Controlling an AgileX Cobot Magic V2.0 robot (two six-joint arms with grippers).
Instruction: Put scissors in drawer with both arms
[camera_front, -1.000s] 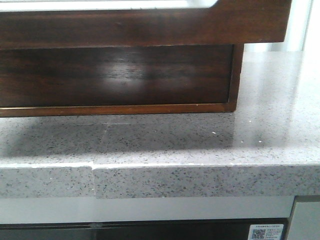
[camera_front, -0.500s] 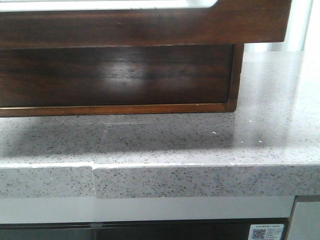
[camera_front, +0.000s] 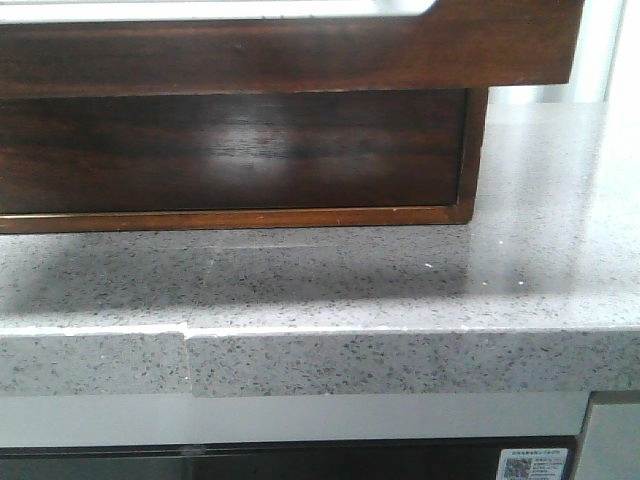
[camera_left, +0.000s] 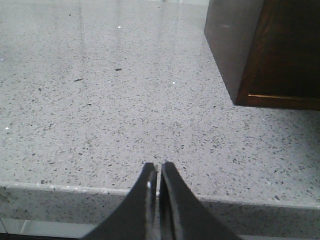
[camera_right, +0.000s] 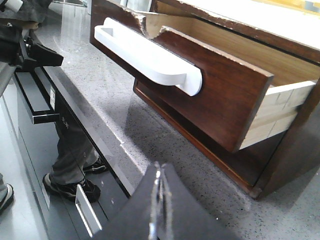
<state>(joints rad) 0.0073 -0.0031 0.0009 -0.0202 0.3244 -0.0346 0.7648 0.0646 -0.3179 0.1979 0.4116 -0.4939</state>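
Note:
The dark brown drawer (camera_front: 300, 55) stands pulled out over the counter, across the top of the front view. In the right wrist view the drawer (camera_right: 220, 85) shows its pale inside and a long white round-cornered shape on its front. The scissors are not in view in any frame. My left gripper (camera_left: 159, 165) is shut and empty, low over the counter's front edge, left of the cabinet. My right gripper (camera_right: 159, 165) is shut, in front of and below the open drawer. A thin bright line runs between its fingers.
The dark wooden cabinet (camera_front: 230, 150) sits on the speckled grey counter (camera_front: 400, 290) under the drawer; its corner shows in the left wrist view (camera_left: 280, 50). A person's legs and shoes (camera_right: 70, 145) stand beside the dark cupboard fronts (camera_right: 35, 100) below the counter.

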